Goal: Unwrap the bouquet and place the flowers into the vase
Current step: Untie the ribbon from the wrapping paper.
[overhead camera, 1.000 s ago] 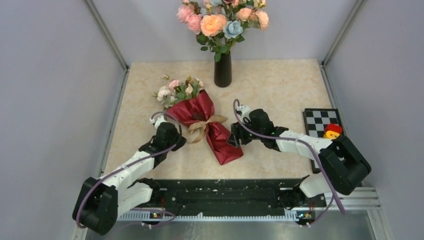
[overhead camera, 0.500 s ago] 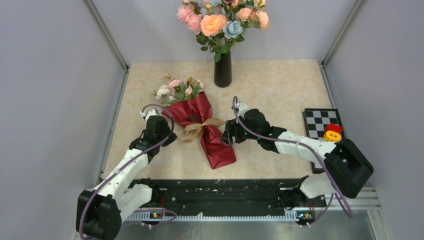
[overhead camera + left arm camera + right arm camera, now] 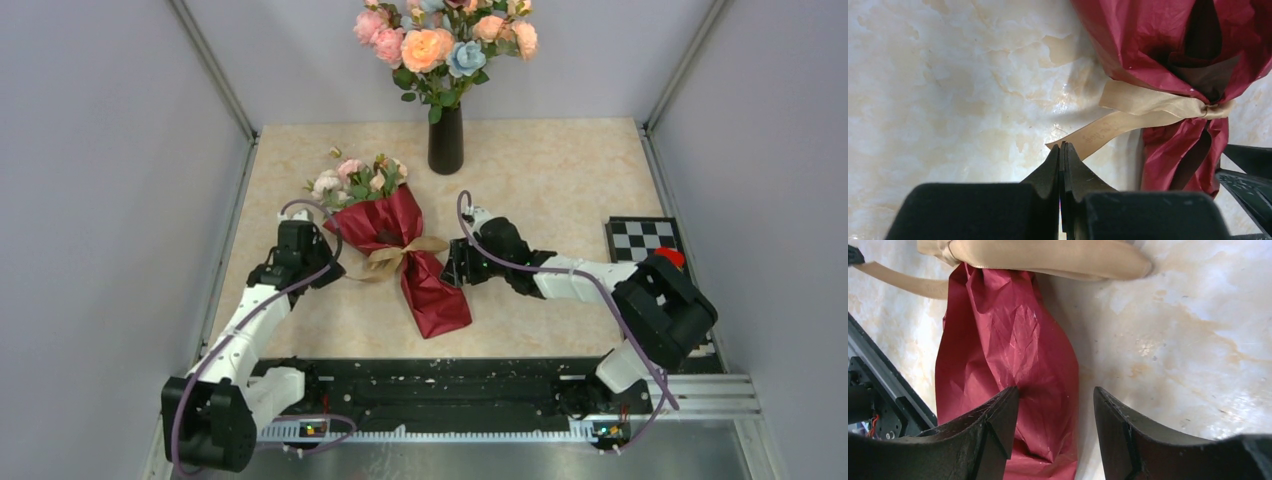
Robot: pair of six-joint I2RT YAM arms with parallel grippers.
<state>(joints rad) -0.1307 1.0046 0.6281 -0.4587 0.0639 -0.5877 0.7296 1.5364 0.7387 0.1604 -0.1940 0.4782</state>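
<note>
Bouquet (image 3: 405,250) lies on the marble-pattern tabletop (image 3: 560,180), left of centre. Its wide end points toward the far left, with the flowers (image 3: 355,180) spilling out there. The maroon paper's narrow end points toward the arm bases.

A tan ribbon (image 3: 1128,122) is knotted round the waist of the wrap. The tail carries faint print, too small to read.

Left claw (image 3: 1063,150): fingers pressed together, pinching the tip of the ribbon tail just above the tabletop.

Right claw (image 3: 1055,405): fingers apart, low over the narrow end. One finger is above the maroon paper and the other above bare tabletop beside it.

Vase (image 3: 446,138) stands upright at the far edge, holding larger peach, pink and blue blooms (image 3: 440,40).

Checkerboard card (image 3: 640,245) lies at the right edge.
</note>
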